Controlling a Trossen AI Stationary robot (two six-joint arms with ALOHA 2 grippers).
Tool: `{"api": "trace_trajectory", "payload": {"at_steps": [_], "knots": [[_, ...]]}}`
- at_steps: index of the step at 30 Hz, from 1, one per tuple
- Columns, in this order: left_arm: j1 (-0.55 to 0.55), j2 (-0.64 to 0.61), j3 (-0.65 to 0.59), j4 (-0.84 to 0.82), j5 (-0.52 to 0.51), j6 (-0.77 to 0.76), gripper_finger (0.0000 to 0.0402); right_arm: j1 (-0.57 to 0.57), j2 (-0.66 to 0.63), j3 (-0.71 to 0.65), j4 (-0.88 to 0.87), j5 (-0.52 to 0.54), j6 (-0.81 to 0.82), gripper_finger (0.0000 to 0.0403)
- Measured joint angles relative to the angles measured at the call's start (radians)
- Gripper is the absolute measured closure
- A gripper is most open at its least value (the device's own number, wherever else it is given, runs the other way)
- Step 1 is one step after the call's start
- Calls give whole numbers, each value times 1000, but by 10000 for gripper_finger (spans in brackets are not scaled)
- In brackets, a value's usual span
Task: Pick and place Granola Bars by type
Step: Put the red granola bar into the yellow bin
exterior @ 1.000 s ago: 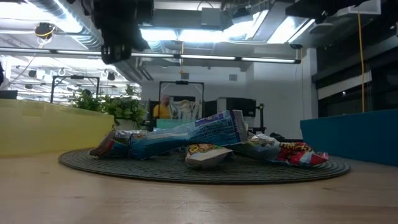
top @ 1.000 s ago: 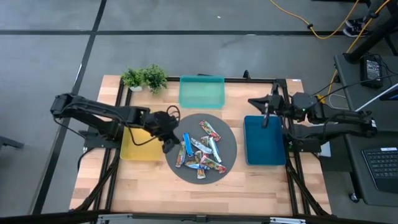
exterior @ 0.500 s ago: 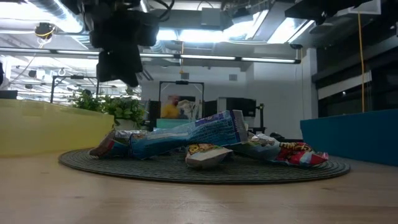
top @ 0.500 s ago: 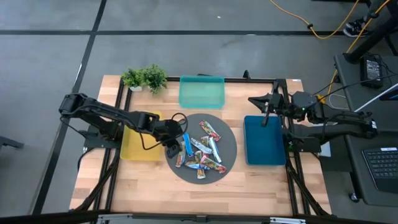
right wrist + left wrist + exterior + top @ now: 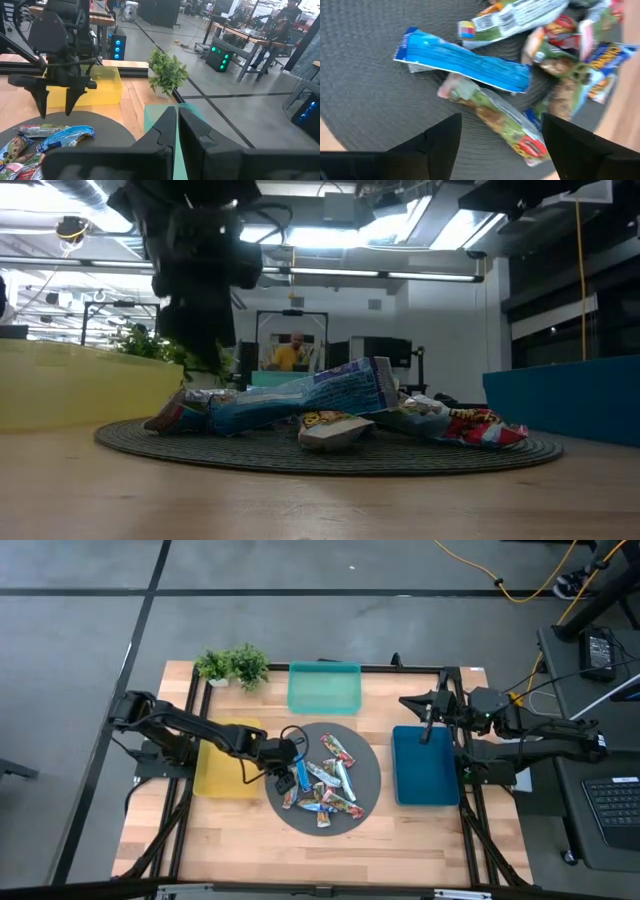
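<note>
Several granola bars (image 5: 325, 785) in blue, red-multicoloured and silvery wrappers lie heaped on a dark round mat (image 5: 365, 755). My left gripper (image 5: 286, 780) hangs open just above the heap's left end. In the left wrist view a green-and-red bar (image 5: 495, 115) lies below the gap between its fingers, with a blue bar (image 5: 465, 62) just beyond; it touches neither. From the right wrist view the left gripper (image 5: 56, 107) shows its fingers spread, pointing down. My right gripper (image 5: 427, 730) waits shut above the table behind the dark-blue tray (image 5: 425, 775).
A yellow tray (image 5: 222, 780) stands left of the mat, a teal tray (image 5: 324, 688) behind it, and the dark-blue tray to its right. A small potted plant (image 5: 232, 665) is at the far left corner. Bare wood lies along the near edge.
My left gripper has come down toward the mat, tipping steeper and staying over the left end of the heap. Its fingers have opened from shut to wide. The bars have not moved.
</note>
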Motion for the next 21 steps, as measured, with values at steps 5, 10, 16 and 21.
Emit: {"api": "trace_trajectory", "payload": {"at_steps": [5,10,16,21], "knots": [[0,48,0,19,1,-6,136,0,0,0,-6,0,-1,379],[-1,87,0,61,1,-14,136,0,0,0,-6,-1,-1,379],[-1,145,0,102,2,-26,136,0,0,0,-9,-9,0,379],[-1,169,0,101,2,-41,137,0,0,0,-14,-10,1,379]]}}
